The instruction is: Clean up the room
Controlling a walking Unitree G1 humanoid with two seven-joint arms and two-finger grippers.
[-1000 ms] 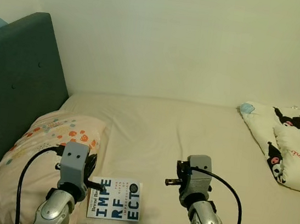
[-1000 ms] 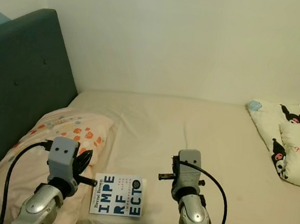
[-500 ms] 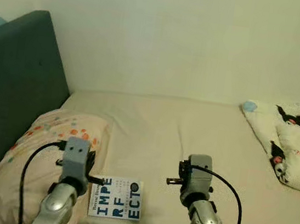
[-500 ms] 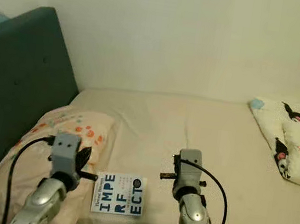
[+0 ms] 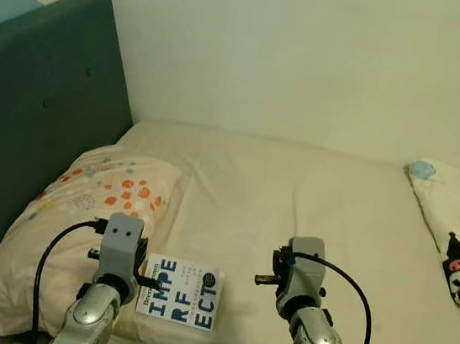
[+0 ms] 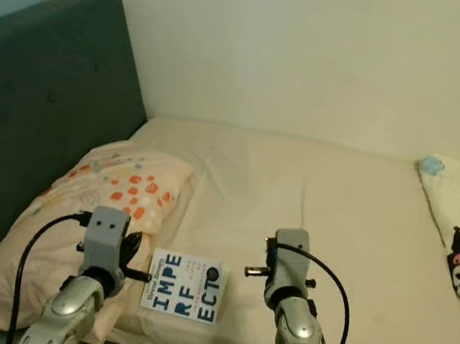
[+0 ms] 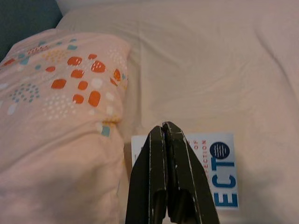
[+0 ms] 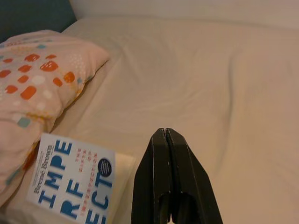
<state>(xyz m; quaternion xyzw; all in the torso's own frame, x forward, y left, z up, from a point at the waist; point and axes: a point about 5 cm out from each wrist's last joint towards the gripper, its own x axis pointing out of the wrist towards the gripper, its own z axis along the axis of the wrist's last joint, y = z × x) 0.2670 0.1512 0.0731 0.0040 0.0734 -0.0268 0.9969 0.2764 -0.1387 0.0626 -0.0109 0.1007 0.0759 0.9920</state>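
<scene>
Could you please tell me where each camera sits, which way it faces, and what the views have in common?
Left eye view: on the head, looking forward and down at the bed, pillow and book; both arms show.
Right eye view: its stereo twin, same scene and arms.
Left wrist view: on the left wrist, looking along the shut left gripper at book and pillow.
Right wrist view: on the right wrist, looking along the shut right gripper across the bed, book to one side.
Shared: all four show book, pillow and bed.
</scene>
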